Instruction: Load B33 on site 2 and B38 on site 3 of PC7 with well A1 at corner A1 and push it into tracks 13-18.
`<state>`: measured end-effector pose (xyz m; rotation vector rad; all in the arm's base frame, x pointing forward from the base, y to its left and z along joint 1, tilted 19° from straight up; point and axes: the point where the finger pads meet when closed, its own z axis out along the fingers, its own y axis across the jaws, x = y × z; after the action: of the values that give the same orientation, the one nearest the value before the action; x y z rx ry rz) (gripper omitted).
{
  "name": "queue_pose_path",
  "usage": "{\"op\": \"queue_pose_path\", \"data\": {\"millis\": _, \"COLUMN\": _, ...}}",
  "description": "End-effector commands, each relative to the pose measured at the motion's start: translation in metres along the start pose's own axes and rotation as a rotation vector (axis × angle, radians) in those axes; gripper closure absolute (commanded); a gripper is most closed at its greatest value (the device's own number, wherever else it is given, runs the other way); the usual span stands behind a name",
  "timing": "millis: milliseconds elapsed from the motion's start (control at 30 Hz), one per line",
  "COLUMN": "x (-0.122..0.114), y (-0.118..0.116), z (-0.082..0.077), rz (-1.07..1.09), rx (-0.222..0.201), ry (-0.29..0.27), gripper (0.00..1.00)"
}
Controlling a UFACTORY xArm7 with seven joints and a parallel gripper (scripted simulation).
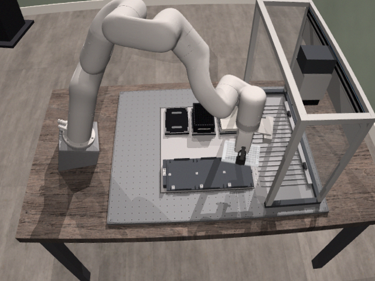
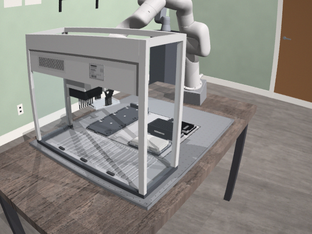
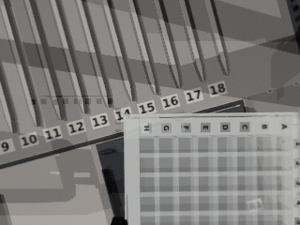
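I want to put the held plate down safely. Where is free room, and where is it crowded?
The gripper holds the clear 96-well plate. All sites on the dark carrier are bare, and nest S1 is vacated. It is crowded at the deep-well block and the 384-well plate.

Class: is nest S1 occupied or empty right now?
Empty. Nest S1 shows only its bare dark floor; the gripper holds clear plate B38 by the carrier.
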<state>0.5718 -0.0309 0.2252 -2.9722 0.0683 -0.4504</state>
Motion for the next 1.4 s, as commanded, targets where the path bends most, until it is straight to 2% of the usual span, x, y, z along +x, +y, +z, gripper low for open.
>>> {"op": "queue_pose_path", "data": {"millis": 0, "x": 0.0021, "y": 0.0003, "z": -0.0026, "rz": 0.083, "rx": -0.008, "ry": 0.005, "gripper": 1.0}}
{"op": "queue_pose_path", "data": {"millis": 467, "x": 0.0021, "y": 0.0003, "z": -0.0026, "rz": 0.55, "rx": -0.007, "ry": 0.007, "gripper": 1.0}}
{"op": "queue_pose_path", "data": {"millis": 533, "x": 0.0021, "y": 0.0003, "z": -0.0026, "rz": 0.55, "rx": -0.007, "ry": 0.007, "gripper": 1.0}}
{"op": "queue_pose_path", "data": {"millis": 1367, "x": 0.0021, "y": 0.0003, "z": -0.0026, "rz": 1.317, "rx": -0.004, "ry": 0.009, "gripper": 1.0}}
